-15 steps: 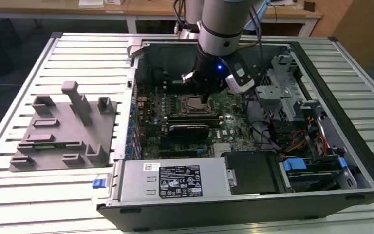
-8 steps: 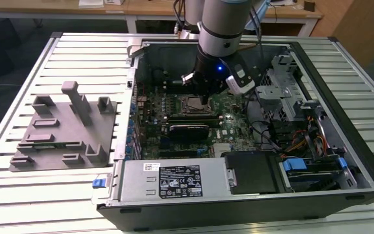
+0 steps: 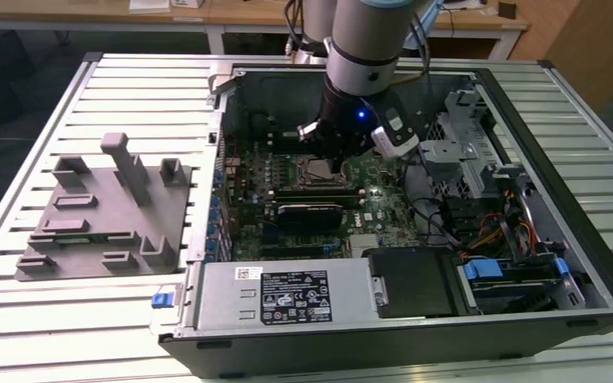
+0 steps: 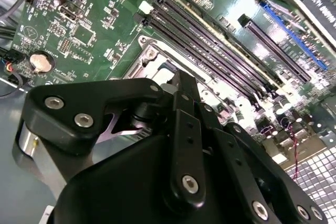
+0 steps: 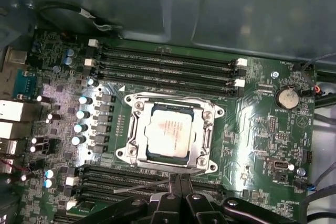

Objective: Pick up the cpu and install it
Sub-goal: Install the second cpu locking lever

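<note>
One arm reaches down into an open computer case [image 3: 562, 199] that lies on a slatted table [image 3: 29, 319], and its gripper [image 3: 334, 152] hangs just above the socket [image 3: 318, 169] near the middle of the motherboard [image 3: 376, 199]. In the first wrist view the cpu [image 5: 168, 136] sits flat inside the socket's metal frame [image 5: 134, 150], pale silver top up, between two banks of memory slots [image 5: 168, 66]. The fingers [image 5: 178, 187] appear at the frame's near edge, pressed together with nothing between them, clear of the chip. In the second wrist view the black finger links [image 4: 184, 129] cover most of the socket, whose corner [image 4: 152, 59] peeks out beside the long slots [image 4: 210, 40]; a coin cell [image 4: 41, 62] sits on the board well apart from it. On the table, beside the case toward the exterior view's left, a grey plastic fixture [image 3: 104, 211] with upright posts stands. The power supply [image 3: 285, 295] fills the case's near edge.
</note>
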